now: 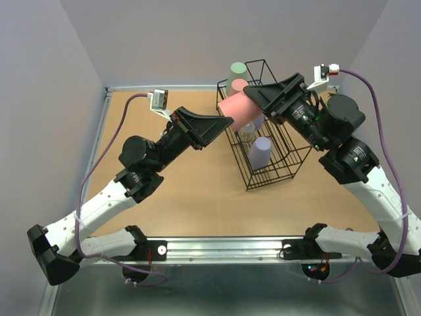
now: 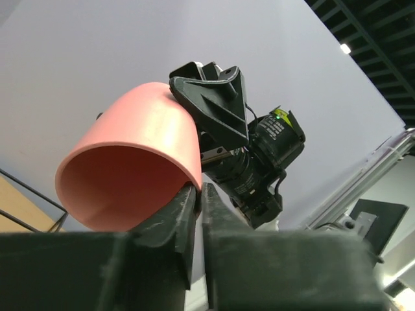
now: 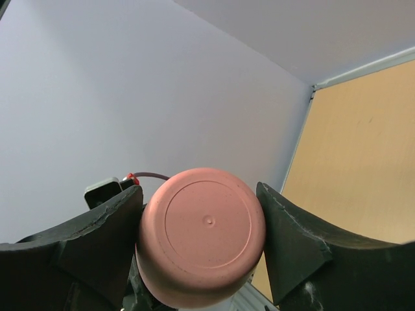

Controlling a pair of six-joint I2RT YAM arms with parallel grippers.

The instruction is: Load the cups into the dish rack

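Note:
A salmon-red cup [image 1: 237, 110] is held on its side in the air over the left edge of the black wire dish rack [image 1: 279, 172]. My left gripper [image 1: 227, 121] is opening to let go of its rim; in the left wrist view the fingertips [image 2: 189, 194] stand slightly apart around the cup wall [image 2: 139, 139]. My right gripper [image 1: 253, 99] closes on the cup's base, and both fingers touch its sides [image 3: 204, 227]. The rack holds a pale green cup [image 1: 237, 70], a second salmon cup [image 1: 238, 84], a clear cup [image 1: 247, 132] and a lavender cup [image 1: 259, 152].
The rack stands right of centre on the wooden table [image 1: 177, 178]. Grey walls close the table at the back and sides. The right arm [image 1: 329, 125] reaches over the rack from the right. Part of another lavender cup [image 1: 259, 122] shows under the right gripper.

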